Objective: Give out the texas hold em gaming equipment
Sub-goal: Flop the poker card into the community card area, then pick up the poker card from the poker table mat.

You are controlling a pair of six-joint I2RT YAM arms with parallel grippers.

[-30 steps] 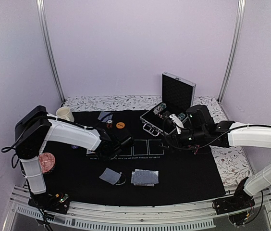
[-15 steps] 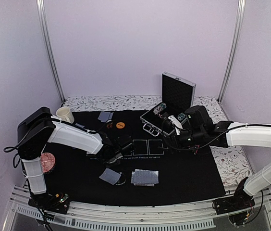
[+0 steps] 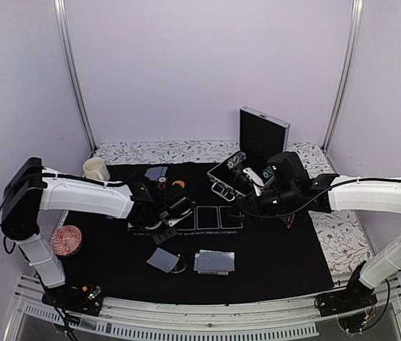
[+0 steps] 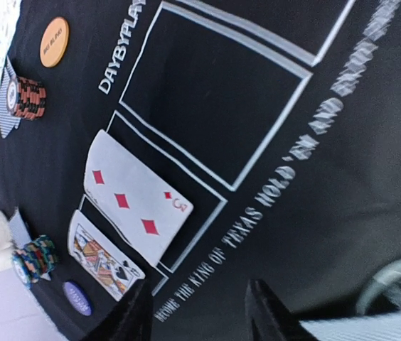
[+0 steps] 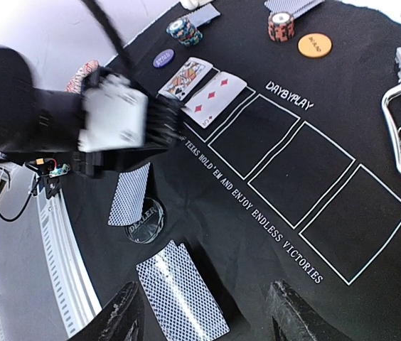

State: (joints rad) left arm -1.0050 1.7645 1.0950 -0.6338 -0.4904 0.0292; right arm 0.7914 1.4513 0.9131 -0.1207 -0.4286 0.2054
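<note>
Your left gripper point(image 4: 199, 302) has its jaws apart and empty, near the face-up three of diamonds point(image 4: 136, 206). Your right gripper point(image 5: 207, 309) also has its jaws apart, holding nothing.

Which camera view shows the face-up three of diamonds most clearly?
The left wrist view: the three of diamonds lies close and large there, its red pips and corner index readable. The right wrist view shows it smaller, yet its pips are visible. In the top external view it is too small to make out.
</note>
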